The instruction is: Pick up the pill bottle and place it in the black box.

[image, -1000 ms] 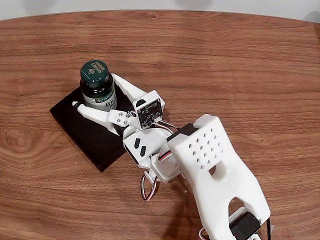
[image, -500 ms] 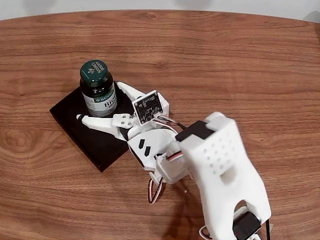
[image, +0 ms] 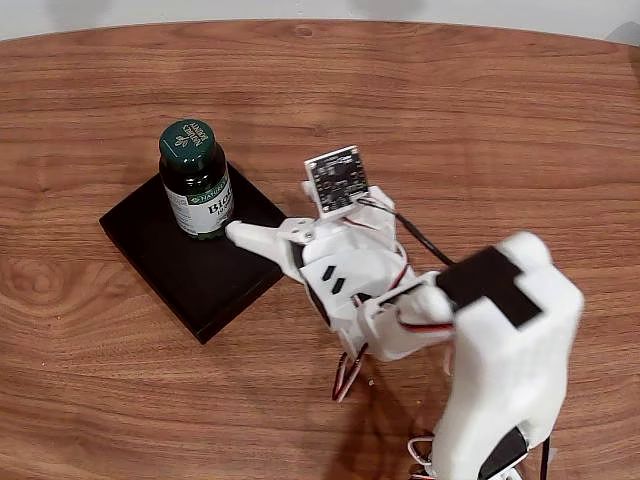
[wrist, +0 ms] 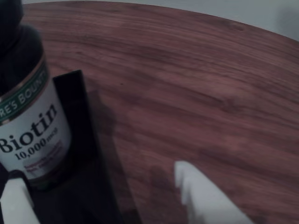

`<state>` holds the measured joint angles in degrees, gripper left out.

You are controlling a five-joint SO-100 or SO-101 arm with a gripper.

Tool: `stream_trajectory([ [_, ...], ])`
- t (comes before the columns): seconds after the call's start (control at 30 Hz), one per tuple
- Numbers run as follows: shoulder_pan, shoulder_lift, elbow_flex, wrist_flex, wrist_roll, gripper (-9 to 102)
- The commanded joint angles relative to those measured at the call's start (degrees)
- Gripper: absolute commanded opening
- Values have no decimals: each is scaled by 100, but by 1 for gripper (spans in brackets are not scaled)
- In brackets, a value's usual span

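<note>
**Gripper backs off, bottle left standing in the box**

Since the frames a second and half a second ago, the gripper [image: 262,222] has drawn back from the pill bottle [image: 197,180] – its two white fingers no longer flank the glass, and the arm behind it has swung off to the right of the bottle in the fixed view. The jaws are spread and hold nothing. In the wrist view the gripper [wrist: 100,198] shows as two pale fingertips, one at the bottom left corner just under the bottle's label, the other [wrist: 198,193] well to the right of the bottle over bare wood, with a wide gap between them.

One fingertip [image: 236,233] in the fixed view lies just beside the bottle's lower right, very near the base; whether it touches cannot be told.

The pill bottle stands upright inside the black box [image: 165,262], toward the box's far corner, dark green cap up and its white-and-green label – "Biotin" legible in the wrist view [wrist: 32,126] – facing the gripper. The box lies flat on the wooden table [image: 480,120], extending from the bottle toward the lower left of the fixed view.
</note>
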<state>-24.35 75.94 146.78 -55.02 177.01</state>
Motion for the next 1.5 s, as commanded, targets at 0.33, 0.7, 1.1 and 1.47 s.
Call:
stream_trajectory([
  [0.33, 483, 3691, 2162, 1503, -193, 25],
  [0.7, 1371, 5493, 2566, 3788, -264, 24],
  [1.1, 2443, 8306, 2646, 9246, 466, 8],
  [1.47, 2742, 9853, 2672, 12261, 1037, 0],
])
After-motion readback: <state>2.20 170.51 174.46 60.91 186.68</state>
